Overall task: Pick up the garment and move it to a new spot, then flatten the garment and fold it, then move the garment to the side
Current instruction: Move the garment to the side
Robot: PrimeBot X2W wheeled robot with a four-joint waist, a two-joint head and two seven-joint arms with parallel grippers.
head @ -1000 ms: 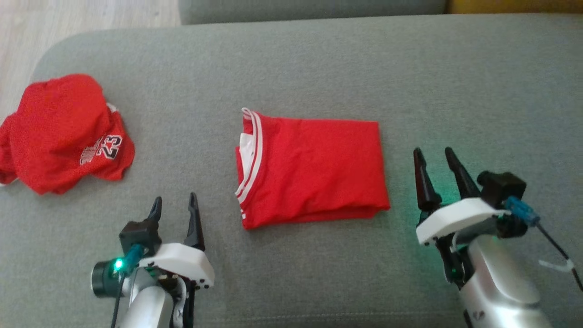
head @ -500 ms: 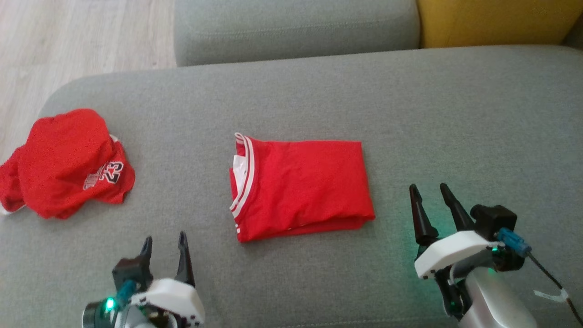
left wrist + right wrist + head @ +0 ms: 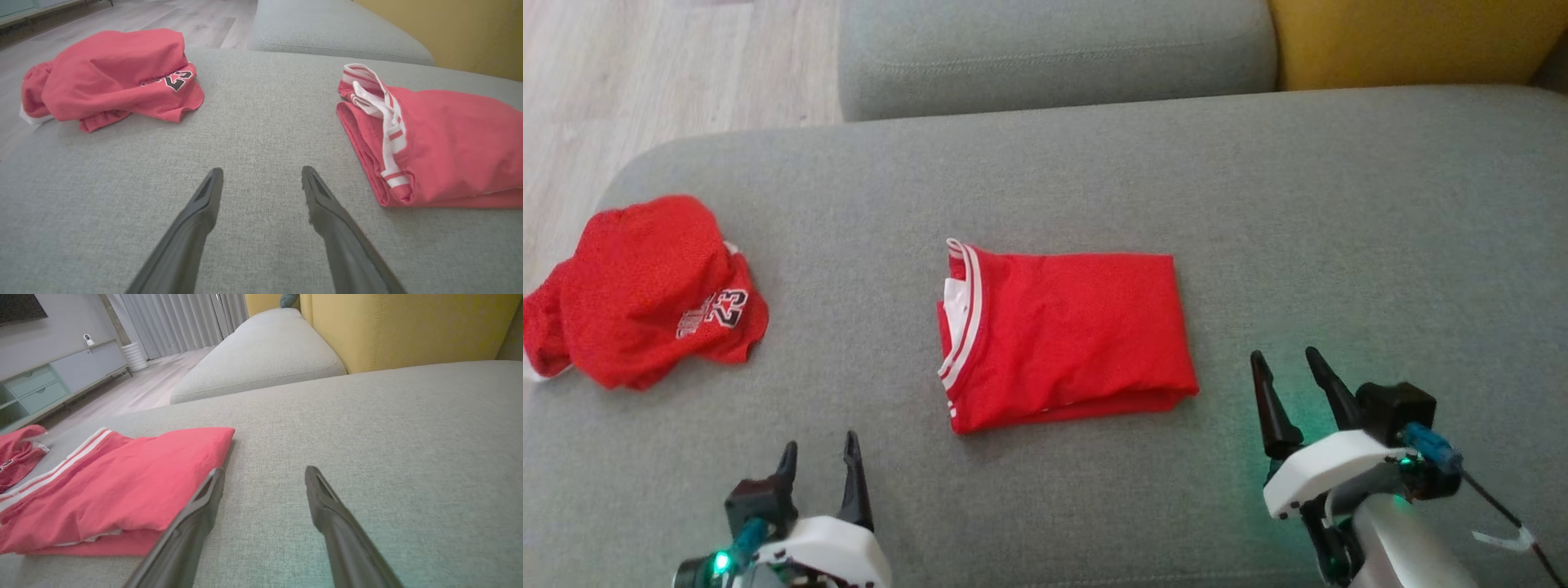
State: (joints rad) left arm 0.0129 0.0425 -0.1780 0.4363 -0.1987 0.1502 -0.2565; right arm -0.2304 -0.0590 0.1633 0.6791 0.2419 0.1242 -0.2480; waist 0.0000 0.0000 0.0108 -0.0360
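The folded garment (image 3: 1066, 335) is seen flat mid sofa seat (image 3: 1258, 204), long axis left-to-right, between L gripper (image 3: 818, 443) & R gripper (image 3: 1283, 354), both spread wide & empty, R one judged nearer.

- Soft, even daylight; only faint shadows.
- A green glow tints the sofa (image 3: 1307, 204) just beside the right gripper (image 3: 1283, 354).
- Wrist views bow at the edges and blur nearest the lens.

Readable: "23" (image 3: 732, 307) in white-and-dark digits, on crumpled jersey (image 3: 637, 278) near sofa's (image 3: 1094, 163) left edge; curved white lettering (image 3: 693, 325) just beside the number, too small to read in any view
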